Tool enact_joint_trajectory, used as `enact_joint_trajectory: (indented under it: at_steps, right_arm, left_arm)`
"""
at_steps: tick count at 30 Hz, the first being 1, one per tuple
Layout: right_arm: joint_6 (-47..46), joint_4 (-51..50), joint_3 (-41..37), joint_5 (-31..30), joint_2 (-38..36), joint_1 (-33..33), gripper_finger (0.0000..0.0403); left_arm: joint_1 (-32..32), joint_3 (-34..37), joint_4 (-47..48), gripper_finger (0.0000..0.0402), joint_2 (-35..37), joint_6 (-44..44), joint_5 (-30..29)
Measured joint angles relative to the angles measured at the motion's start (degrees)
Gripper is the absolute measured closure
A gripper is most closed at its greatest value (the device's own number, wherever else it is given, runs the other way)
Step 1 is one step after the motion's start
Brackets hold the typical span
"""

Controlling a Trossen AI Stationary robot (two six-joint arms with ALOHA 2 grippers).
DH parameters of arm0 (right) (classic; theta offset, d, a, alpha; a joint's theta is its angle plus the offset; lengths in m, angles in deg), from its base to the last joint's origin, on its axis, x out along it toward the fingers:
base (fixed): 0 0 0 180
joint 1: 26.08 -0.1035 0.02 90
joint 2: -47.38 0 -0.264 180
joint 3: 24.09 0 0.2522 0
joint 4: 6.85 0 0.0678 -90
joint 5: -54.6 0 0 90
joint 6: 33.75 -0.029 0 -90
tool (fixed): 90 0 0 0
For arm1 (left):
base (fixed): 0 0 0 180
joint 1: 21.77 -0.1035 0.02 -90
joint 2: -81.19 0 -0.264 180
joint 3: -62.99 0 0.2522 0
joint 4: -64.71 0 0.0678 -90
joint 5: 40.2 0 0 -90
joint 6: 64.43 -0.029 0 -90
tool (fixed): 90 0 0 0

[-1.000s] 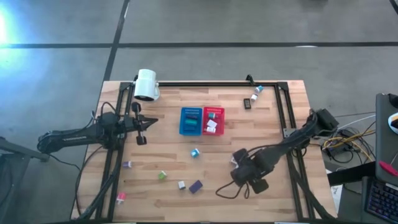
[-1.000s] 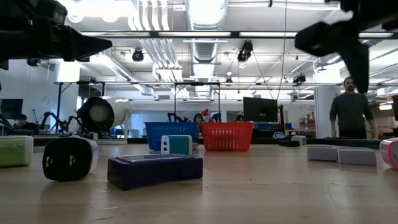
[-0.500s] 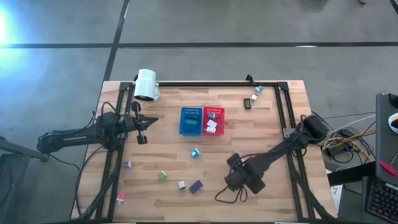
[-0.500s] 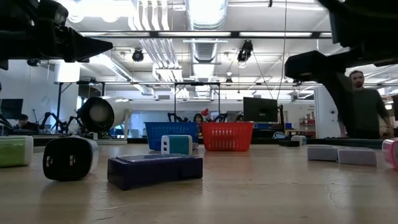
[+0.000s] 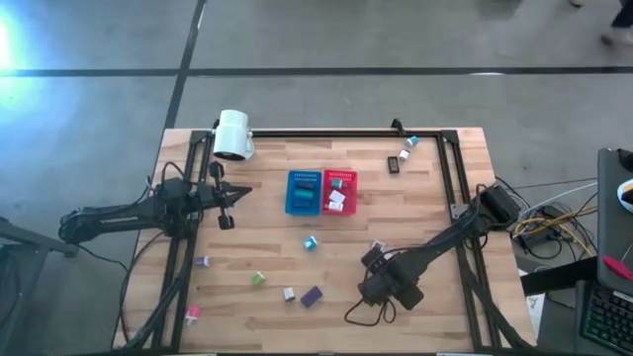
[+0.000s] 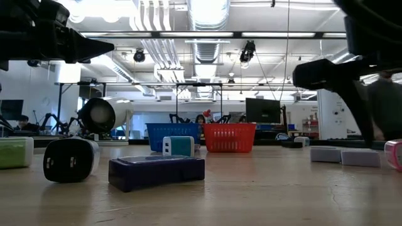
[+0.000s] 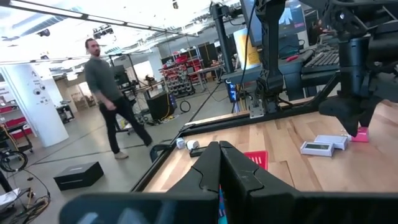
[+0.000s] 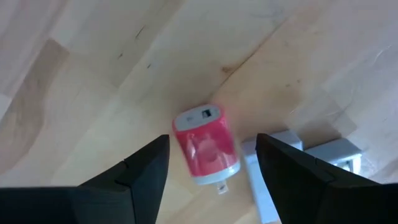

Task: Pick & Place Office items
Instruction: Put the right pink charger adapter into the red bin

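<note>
A pink block with a white end (image 8: 205, 144) lies flat on the wooden table, seen in the low view at the right edge as the pink block (image 6: 394, 154). My right gripper (image 8: 211, 171) hangs over it, pointing down, open, one finger on either side and clear of it; in the high view my right gripper (image 5: 382, 285) hides the block. Other office items lie loose: a teal piece (image 5: 311, 242), a green one (image 5: 258, 280), a white one (image 5: 289, 294) and a purple one (image 5: 312, 296). My left gripper (image 5: 233, 195) waits shut at the left, pointing level.
Grey-white pieces (image 8: 277, 163) lie right beside the pink block, close to one finger. The blue bin (image 5: 303, 193) and the red bin (image 5: 337, 191) stand mid-table with items inside. A white lamp (image 5: 232, 134) lies at the far left. More small items (image 5: 404, 155) sit at the far right.
My right gripper has come down toward the table and shifted a little toward the table's left edge, rolling about its own axis. The loose items have stayed where they were.
</note>
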Motion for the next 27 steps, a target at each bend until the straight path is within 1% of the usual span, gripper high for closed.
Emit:
enact_joint_trajectory:
  at_steps: [7, 11, 15, 20, 22, 27]
  right_arm:
    - [0.83, 1.27, -1.52, -0.03, 0.0, -0.04, 0.0177]
    - [0.83, 3.78, -2.92, 0.41, 0.02, 0.0, 0.0186]
    - [0.51, 5.28, -3.51, 0.61, 0.02, 0.0, 0.021]
    - [-0.53, 4.83, -3.65, 1.36, 0.02, 0.0, 0.026]
    - [-0.7, 3.86, -3.41, 2.8, 0.02, 0.01, 0.0277]
    - [-4.39, 2.87, -2.09, 2.97, -0.61, 0.06, 0.0281]
  left_arm:
    - [0.0, 0.01, -0.09, 0.0396, -0.11, -0.22, -0.01]
    - [0.0, 0.03, -0.09, 0.0396, -0.09, -0.22, -0.01]
    - [0.0, 0.03, -0.07, 0.0396, -0.11, -0.22, -0.01]
    - [0.0, 0.03, -0.09, 0.0396, -0.11, -0.24, -0.01]
    - [0.0, 0.03, -0.08, 0.0396, -0.11, -0.24, -0.02]
    - [0.0, 0.03, -0.07, 0.0396, -0.11, -0.23, -0.01]
